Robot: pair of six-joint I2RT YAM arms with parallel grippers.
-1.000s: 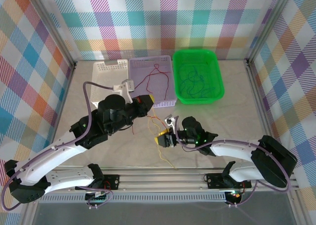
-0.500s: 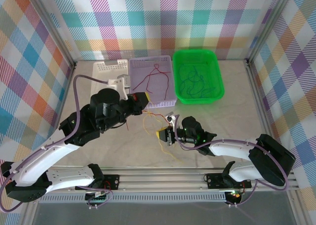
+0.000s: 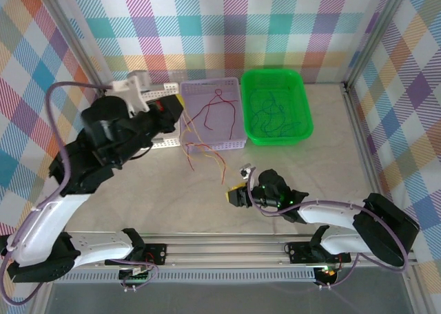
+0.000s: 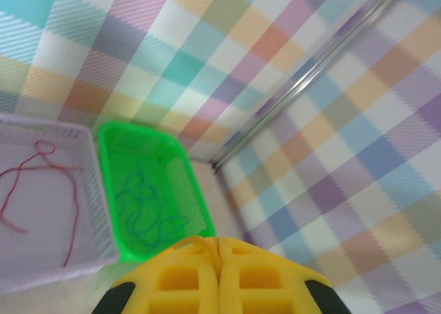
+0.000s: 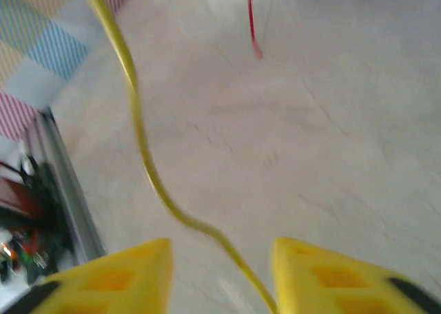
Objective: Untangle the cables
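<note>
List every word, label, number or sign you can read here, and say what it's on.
None: no readable text in any view.
The green basket, the lilac basket and the white basket show no markings.
The circuit boards by the near rail are too small to read.

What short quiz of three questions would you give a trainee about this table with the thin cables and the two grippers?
1. True or false: the left gripper has its yellow fingers shut together.
2. Name the container in which a thin red cable lies.
3. The thin cable running between the open fingers of the right gripper is: A yellow, B blue, C green.
Key: 1 true; 2 the lilac plastic basket; 3 A.
</note>
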